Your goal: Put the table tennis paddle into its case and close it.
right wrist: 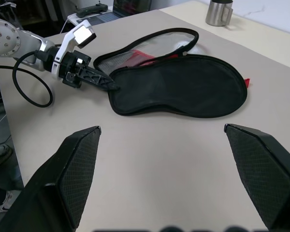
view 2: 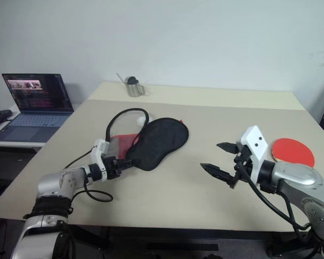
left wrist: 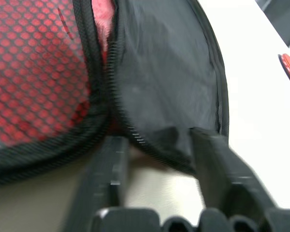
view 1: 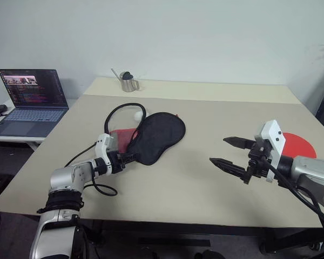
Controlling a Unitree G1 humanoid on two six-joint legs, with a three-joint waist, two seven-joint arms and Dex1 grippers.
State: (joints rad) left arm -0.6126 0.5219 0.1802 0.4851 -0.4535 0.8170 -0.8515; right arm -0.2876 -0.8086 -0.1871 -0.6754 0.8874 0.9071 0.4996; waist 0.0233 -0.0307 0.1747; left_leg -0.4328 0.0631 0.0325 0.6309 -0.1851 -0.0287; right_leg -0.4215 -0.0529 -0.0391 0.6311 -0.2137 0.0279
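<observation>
The case [view 1: 161, 134] lies unzipped at the table's middle left, its black flap folded over a red mesh half [view 1: 120, 137]. My left gripper [view 1: 130, 157] is at the case's narrow end. In the left wrist view its fingers [left wrist: 108, 164] stand a little apart on either side of the flap's zip edge [left wrist: 135, 135], with bare table showing between them. The table tennis paddle [view 1: 299, 144] lies red face up at the right edge, behind my right gripper [view 1: 218, 150]. That gripper hovers wide open and holds nothing, pointing toward the case [right wrist: 179, 87].
A steel cup [view 1: 129, 82] stands at the table's far edge. A small white ball [view 1: 137, 115] sits by the case's far side. An open laptop [view 1: 35, 100] rests on a side table to the left. A black cable [view 1: 100, 189] loops beside my left arm.
</observation>
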